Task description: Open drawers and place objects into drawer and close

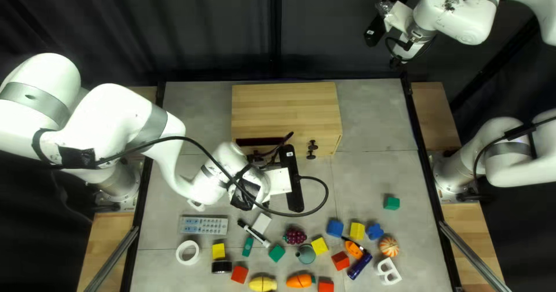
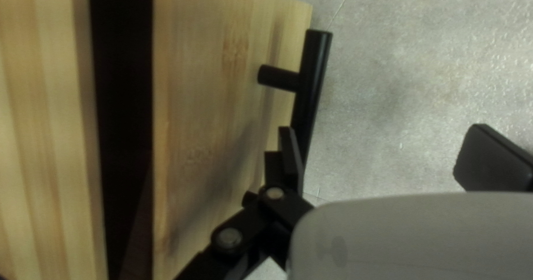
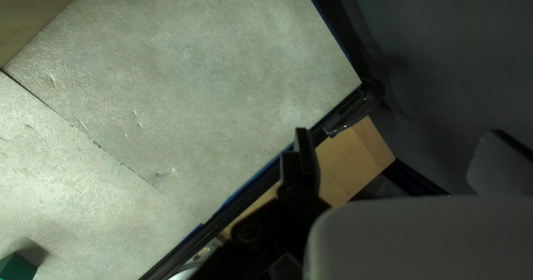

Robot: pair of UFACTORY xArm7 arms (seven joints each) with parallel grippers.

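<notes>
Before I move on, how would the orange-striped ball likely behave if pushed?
The orange-striped ball looks round and rests on a flat-looking table, so it would probably roll easily. The white letter B lies close on its near-edge side and might stop it if it rolled that way.

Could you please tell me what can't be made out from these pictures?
Inside of the pulled-out drawer, left wrist view: lost in darkness.
Whether the open left gripper touches the drawer handle, left wrist view: its near finger hides any contact.
Lowest red block, top left view: cut off by the bottom edge.
Green cube, right wrist view: cut off by the edge.
</notes>
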